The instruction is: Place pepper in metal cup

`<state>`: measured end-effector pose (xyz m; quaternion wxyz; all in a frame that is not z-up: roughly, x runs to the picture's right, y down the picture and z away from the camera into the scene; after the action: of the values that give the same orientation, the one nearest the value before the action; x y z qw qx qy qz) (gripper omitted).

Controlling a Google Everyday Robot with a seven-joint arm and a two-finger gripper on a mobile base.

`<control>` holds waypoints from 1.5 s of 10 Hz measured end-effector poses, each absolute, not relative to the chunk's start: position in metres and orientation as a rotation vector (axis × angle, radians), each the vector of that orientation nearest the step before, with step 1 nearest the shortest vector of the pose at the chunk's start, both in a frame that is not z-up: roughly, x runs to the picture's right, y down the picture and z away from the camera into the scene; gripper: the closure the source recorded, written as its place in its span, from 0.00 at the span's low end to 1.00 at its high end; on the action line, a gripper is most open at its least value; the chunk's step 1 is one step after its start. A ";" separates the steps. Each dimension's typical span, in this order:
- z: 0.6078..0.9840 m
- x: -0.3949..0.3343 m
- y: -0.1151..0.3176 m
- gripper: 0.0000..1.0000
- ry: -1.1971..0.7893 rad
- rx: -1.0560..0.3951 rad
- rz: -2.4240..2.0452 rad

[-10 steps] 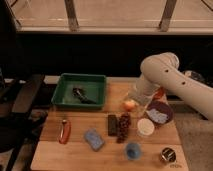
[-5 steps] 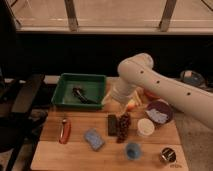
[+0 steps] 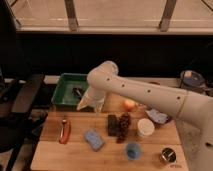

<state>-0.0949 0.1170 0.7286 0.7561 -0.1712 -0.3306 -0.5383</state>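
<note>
The pepper [image 3: 63,131], slim and red-orange, lies on the left part of the wooden table [image 3: 75,157], pointing roughly toward the front. At the front right corner stands the small shiny metal cup [image 3: 167,155] with its dark inside. My white arm reaches in from the right across the table. Its gripper [image 3: 89,104] hangs at the right edge of the green tray [image 3: 64,80], above and to the right of the pepper and far from the metal cup. The gripper looks open, with nothing in it.
A dark item [image 3: 79,91] lies in the green tray. On the table are a blue sponge [image 3: 93,139], a dark block [image 3: 112,124], grapes [image 3: 123,126], an apple [image 3: 129,104], a white cup [image 3: 145,127] and a light blue cup [image 3: 132,150]. A black chair [image 3: 22,97] stands at the left.
My arm has swung left from over the right side of the table to the tray's right edge. The things on the table have stayed where they were.
</note>
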 end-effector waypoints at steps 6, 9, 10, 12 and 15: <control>0.765 -0.144 0.162 0.35 -0.864 -0.411 -1.235; 0.765 -0.144 0.162 0.35 -0.864 -0.410 -1.235; 0.766 -0.144 0.162 0.35 -0.867 -0.405 -1.237; 0.770 -0.159 0.167 0.35 -0.879 -0.400 -1.265; 0.779 -0.192 0.181 0.35 -0.902 -0.405 -1.298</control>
<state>-0.1924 0.1808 0.7789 0.6853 -0.1806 -0.4025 -0.5795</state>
